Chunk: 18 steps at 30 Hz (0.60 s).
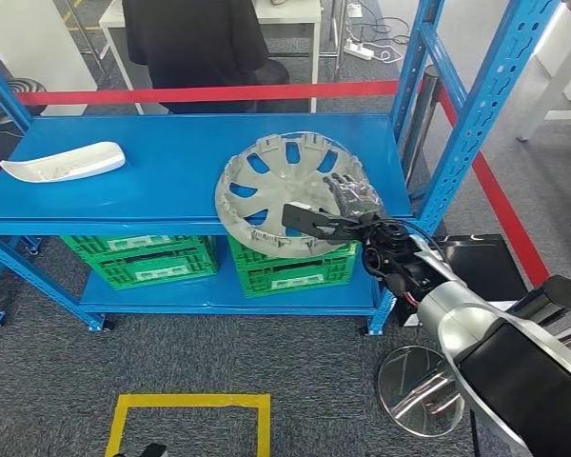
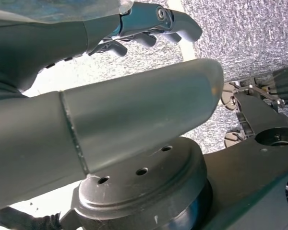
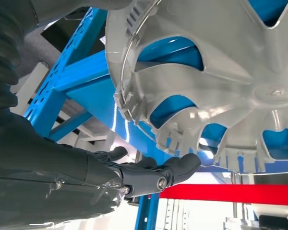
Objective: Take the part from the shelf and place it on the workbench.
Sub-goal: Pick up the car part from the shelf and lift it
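Observation:
The part is a grey spoked wheel cover (image 1: 286, 190) on the right half of the blue shelf top (image 1: 167, 171). It sits tilted, with its near rim hanging past the shelf's front edge. My right hand (image 1: 336, 211) is open over its right side, dark fingers (image 1: 345, 187) lying on its face and the thumb (image 1: 305, 218) reaching across the near side. In the right wrist view the cover's ribbed inner side (image 3: 215, 81) looms just above the thumb (image 3: 161, 177). My left hand (image 2: 150, 24) hangs by my body with its fingers stretched out and nothing in them.
A white curved panel (image 1: 64, 162) lies at the shelf's left end. Two green crates (image 1: 149, 259) stand on the lower level. Blue uprights (image 1: 477, 114) rise just right of my hand. A person in black (image 1: 196, 38) sits behind a red barrier tape (image 1: 161, 94). A yellow square (image 1: 189, 419) marks the floor.

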### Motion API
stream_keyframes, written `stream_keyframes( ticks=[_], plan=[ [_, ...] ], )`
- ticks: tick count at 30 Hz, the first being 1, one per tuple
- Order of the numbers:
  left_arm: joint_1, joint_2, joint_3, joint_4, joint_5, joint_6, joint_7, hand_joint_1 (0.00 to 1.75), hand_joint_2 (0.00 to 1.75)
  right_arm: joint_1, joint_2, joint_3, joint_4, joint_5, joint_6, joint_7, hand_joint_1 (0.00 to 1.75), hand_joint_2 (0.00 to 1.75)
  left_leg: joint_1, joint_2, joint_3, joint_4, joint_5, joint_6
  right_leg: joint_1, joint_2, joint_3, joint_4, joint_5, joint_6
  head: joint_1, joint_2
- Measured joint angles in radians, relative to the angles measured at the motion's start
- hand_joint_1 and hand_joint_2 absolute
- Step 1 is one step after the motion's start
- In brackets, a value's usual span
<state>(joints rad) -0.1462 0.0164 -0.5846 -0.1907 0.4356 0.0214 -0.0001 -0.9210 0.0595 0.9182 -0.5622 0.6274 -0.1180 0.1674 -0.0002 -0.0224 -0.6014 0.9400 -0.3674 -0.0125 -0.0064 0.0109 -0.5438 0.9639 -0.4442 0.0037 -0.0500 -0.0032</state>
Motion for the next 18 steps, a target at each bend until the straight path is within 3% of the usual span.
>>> stream_keyframes(
  ticks=[18],
  plan=[
    [-0.001,0.000,-0.010,0.000,0.011,0.007,0.000,0.00,0.00,0.006,0.037,0.006,0.034,-0.012,0.035,-0.049,0.00,1.75,0.000,0.000,0.000,0.000,0.000,0.000,0.000,0.000,0.000,0.000,0.000,0.000,0.000,0.000]
  ],
)
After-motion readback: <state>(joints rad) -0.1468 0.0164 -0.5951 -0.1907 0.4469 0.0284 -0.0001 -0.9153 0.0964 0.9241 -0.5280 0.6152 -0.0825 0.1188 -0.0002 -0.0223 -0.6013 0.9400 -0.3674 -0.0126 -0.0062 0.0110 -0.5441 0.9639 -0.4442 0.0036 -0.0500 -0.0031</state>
